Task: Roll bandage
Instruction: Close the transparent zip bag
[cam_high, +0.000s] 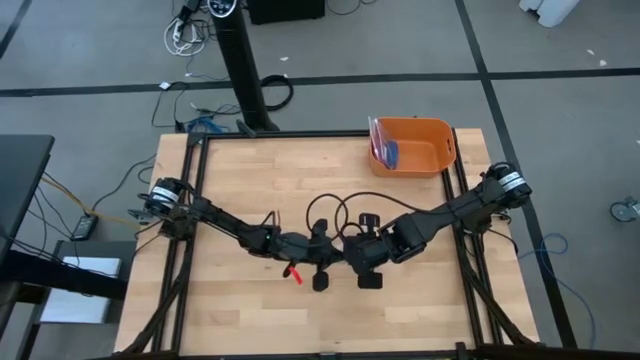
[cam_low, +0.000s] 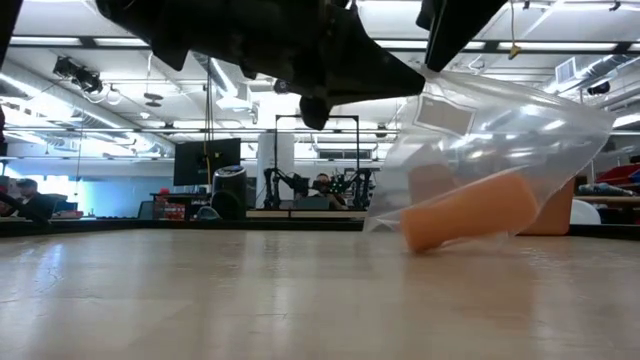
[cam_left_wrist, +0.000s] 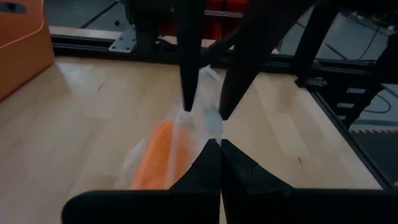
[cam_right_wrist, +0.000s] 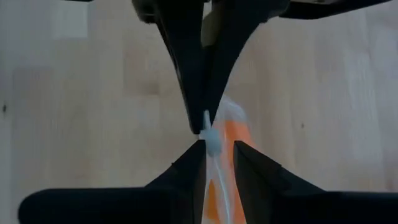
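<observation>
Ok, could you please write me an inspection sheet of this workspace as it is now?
Surface: wooden table, bare in the middle.
Job's things: bandage, a rolled orange cylinder, inside a clear plastic bag, low end at the table.
Clutter: orange bin at the far right corner; small items inside, unclear.
Grippers: left gripper shut on the bag's edge; right gripper at the same edge, opposite it.
Cables: loops over both wrists; more on the floor.
Surroundings: a person far behind the table.
</observation>
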